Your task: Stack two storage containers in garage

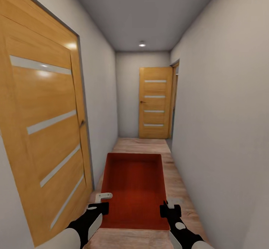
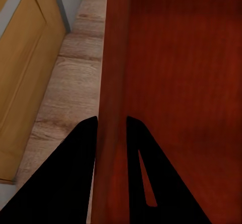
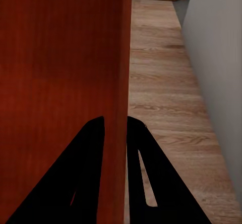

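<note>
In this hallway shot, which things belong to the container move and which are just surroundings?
Belongs to the job:
storage container, open top up
left gripper, shut on its left wall
right gripper, shut on its right wall

Just surroundings:
near door on the left
far door at the corridor's end
ceiling light

My container [image 1: 134, 189] was red-orange with fine ribbing; my pincers [image 1: 98, 208] [image 1: 170, 211] were black. The doors [image 1: 41, 129] were honey-coloured wood with pale stripes, the walls [image 1: 224, 111] off-white, the floor [image 1: 175, 189] light planks.

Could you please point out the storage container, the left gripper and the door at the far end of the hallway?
storage container [image 1: 135, 189], head view, flat bottom.
left gripper [image 2: 111, 128], left wrist view, between fingertips at the container wall.
far door [image 1: 155, 103], head view, panel middle.
</note>
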Robot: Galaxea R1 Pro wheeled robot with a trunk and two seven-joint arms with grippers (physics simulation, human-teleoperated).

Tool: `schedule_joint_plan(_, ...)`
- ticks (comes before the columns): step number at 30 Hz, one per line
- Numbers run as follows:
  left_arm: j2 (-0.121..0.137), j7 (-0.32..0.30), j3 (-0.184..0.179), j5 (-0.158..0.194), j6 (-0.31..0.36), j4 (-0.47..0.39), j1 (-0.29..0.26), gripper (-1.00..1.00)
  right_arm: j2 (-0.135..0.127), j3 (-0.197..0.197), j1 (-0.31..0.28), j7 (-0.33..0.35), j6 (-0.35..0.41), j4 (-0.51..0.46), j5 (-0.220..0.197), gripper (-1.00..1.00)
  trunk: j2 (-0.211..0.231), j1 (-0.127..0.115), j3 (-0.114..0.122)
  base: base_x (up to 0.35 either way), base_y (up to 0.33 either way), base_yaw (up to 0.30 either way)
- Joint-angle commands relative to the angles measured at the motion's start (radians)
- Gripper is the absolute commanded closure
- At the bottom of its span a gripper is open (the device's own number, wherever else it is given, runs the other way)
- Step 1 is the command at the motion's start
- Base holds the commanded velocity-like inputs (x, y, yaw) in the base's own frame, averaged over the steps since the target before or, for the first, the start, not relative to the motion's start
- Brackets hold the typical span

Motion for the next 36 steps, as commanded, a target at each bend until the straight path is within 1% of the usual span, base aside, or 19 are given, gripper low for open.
schedule_joint_plan(1, 0.014, 0.014, 0.013, -0.016, 0.007, -0.005, -0.001, 1.00, 0.000, -0.034, -0.001, -0.003, -0.004, 0.001, 0.007, 1.00, -0.001, 0.001, -0.002, 0.322, 0.000, 0.000)
schedule_joint_plan(36, 0.014, 0.014, 0.013, -0.016, 0.007, -0.005, -0.001, 1.00, 0.000, -0.034, -0.001, -0.003, -0.004, 0.001, 0.007, 1.00, -0.001, 0.001, -0.002, 0.322, 0.000, 0.000)
